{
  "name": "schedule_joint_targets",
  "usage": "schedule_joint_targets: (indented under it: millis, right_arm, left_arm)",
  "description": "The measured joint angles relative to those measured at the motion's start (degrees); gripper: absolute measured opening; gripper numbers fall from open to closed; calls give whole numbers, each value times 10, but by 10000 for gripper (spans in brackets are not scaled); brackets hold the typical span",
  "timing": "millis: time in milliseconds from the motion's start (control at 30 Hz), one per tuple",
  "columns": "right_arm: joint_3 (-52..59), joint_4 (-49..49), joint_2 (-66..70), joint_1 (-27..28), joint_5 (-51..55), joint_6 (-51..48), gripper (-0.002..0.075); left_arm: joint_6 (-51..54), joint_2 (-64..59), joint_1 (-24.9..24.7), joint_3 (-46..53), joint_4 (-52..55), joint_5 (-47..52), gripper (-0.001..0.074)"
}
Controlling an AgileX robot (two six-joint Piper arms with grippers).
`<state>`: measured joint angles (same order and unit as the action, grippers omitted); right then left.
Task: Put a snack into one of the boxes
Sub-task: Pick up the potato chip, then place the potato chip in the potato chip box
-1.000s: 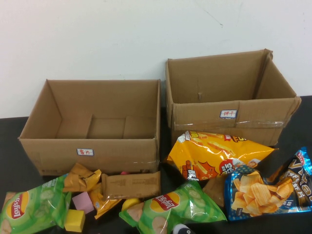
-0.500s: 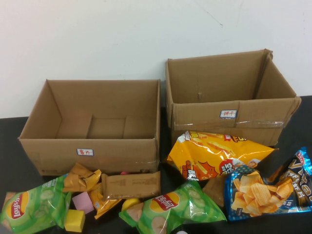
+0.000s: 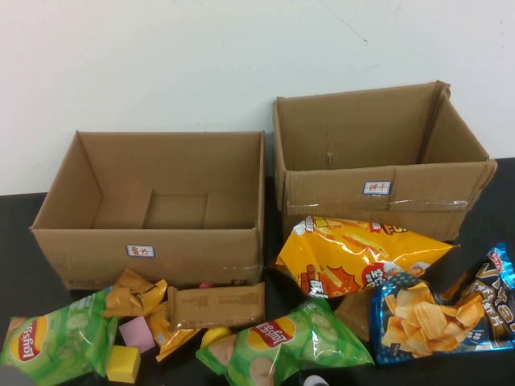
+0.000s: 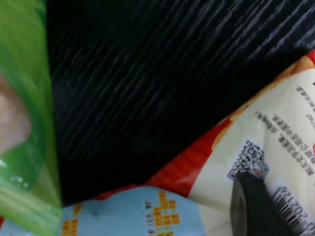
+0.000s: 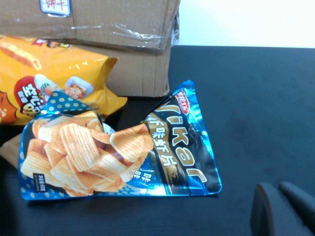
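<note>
Both boxes, the left box (image 3: 149, 205) and the right box (image 3: 378, 157), stood empty, so nothing was done yet. All snacks lay on the desk (image 3: 16, 233). The left tool (image 4: 258, 206) was down at a white-and-red packet (image 4: 275, 132); its opening I cannot tell. The right tool (image 5: 283, 209), fingers close together and empty, sat near the blue chip bag (image 5: 118, 147).

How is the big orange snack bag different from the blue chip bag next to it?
The orange bag lies right against the front of the right box; the blue bag lies nearer the table's front edge. The orange bag looks puffy and smooth; the blue bag is crinkled and bent in the middle. The blue bag shows ridged chips, the orange one cartoon figures. Both lie flat on the black table, untouched. The right gripper hangs near the blue bag; the left gripper is down at another packet.
</note>
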<state>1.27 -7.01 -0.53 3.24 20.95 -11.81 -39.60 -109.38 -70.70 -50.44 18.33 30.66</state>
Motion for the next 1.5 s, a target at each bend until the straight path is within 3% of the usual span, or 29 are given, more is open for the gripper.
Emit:
schedule_joint_targets:
  millis: [167, 333, 667, 800, 933, 1067, 1200, 1333, 1500]
  right_arm:
    - [0, 0, 0, 0, 0, 0, -1]
    - [0, 0, 0, 0, 0, 0, -1]
    - [0, 0, 0, 0, 0, 0, -1]
    - [0, 0, 0, 0, 0, 0, -1]
    - [0, 0, 0, 0, 0, 0, -1]
    - [0, 0, 0, 0, 0, 0, -1]
    - [0, 0, 0, 0, 0, 0, -1]
    - [0, 0, 0, 0, 0, 0, -1]
    - [0, 0, 0, 0, 0, 0, -1]
  left_arm:
    - [-9, 62, -1, 6, -12, 8, 50]
    - [-40, 175, -5, 6, 9, 27, 32]
    - [-86, 370, 6, -4, 168, 203, 30]
    - [-52, 422, 75, -52, 236, 206, 29]
    - [23, 428, 202, -111, 248, 160, 27]
    - [101, 394, 346, -147, 197, 63, 27]
    - [185, 319, 448, -178, 123, -14, 27]
    - [292, 226, 488, -219, 74, -36, 27]
    - [385, 94, 495, -310, 67, -38, 27]
